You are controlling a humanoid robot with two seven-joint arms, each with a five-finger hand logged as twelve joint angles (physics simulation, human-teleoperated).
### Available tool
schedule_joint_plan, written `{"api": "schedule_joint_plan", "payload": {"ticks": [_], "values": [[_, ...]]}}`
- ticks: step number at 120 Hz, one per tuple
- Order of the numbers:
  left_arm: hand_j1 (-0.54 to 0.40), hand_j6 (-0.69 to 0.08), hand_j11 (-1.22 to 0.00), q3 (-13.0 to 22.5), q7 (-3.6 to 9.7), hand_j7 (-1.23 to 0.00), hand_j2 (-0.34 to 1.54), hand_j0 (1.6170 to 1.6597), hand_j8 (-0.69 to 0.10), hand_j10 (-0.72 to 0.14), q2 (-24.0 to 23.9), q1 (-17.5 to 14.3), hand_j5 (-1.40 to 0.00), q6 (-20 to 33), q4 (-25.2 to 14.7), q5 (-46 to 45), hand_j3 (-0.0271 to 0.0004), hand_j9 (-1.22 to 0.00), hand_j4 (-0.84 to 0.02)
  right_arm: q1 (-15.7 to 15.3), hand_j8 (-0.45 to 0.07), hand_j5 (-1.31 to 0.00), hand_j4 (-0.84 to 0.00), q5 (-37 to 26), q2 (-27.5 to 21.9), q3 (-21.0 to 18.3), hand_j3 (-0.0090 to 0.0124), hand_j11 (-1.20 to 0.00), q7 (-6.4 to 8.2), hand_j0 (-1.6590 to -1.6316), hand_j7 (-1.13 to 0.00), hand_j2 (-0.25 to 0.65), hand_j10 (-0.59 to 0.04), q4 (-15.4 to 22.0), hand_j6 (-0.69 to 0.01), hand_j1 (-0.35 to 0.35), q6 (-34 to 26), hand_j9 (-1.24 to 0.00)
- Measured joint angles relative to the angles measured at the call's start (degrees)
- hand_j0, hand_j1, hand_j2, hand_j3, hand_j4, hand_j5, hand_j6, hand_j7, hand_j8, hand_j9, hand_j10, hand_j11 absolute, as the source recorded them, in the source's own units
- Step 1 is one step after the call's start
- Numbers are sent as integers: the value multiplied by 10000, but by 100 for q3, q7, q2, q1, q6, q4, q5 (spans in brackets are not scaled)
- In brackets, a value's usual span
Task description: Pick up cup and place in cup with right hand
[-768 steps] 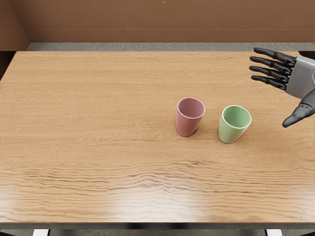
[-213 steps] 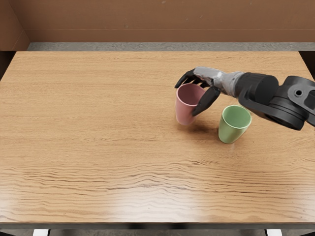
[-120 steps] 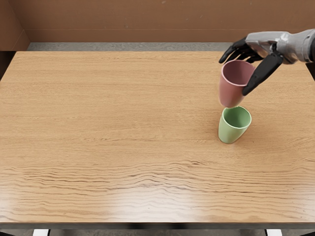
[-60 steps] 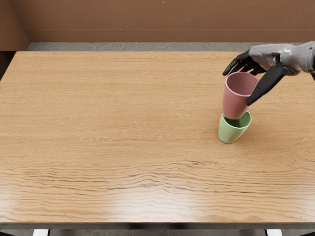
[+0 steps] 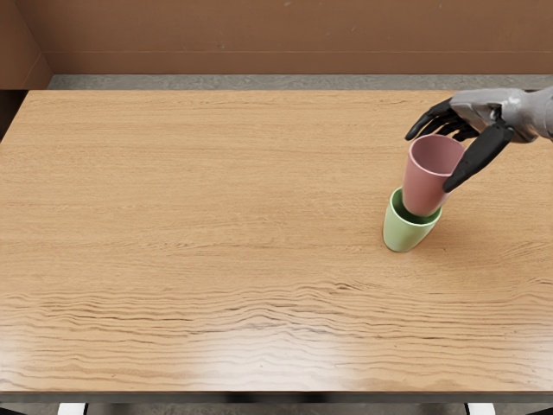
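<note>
With its base at the green cup's [image 5: 403, 235] mouth, pink cup [image 5: 425, 186] is gripped by right hand [image 5: 458, 138].

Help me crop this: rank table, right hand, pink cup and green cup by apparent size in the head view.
Table
Right hand, spanning wider than either cup
Pink cup and green cup: unranked; pink, held higher, looks nearer and hides part of green

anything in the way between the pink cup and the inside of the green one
Nothing visible. The right hand holds the pink cup, its base over or just inside the green cup's mouth; which, I can't tell.
</note>
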Motion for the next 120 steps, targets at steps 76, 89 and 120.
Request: {"api": "schedule_joint_plan", "payload": {"ticks": [76, 89, 120], "values": [[3490, 0, 0, 0, 0, 0, 0, 16581, 0, 0, 0, 0, -1, 0, 0, 0, 0, 0, 0, -288, -2940, -5745, -4349, -243, 342, -9, -1, -5733, 1, -16572, -5699, 838, -3689, -118, -3476, 1035, -187, -5691], [3490, 0, 0, 0, 0, -1, 0, 16581, 0, 0, 0, 0, -1, 0, 0, 0, -1, 0, 0, -319, -3041, -5487, -4161, -252, 362, -9, 0, -5480, 0, -16575, -5446, 680, -3715, -140, -3508, 956, -189, -5443], [3490, 0, -1, 0, 0, -1, 0, 16581, 0, 0, 0, 0, -1, 0, 0, 0, -1, -1, 0, -347, -994, -1685, -1303, -189, 558, 14, 0, -1680, 0, -16579, -1669, 187, -1174, -199, -1131, -2128, -201, -1671]]}}
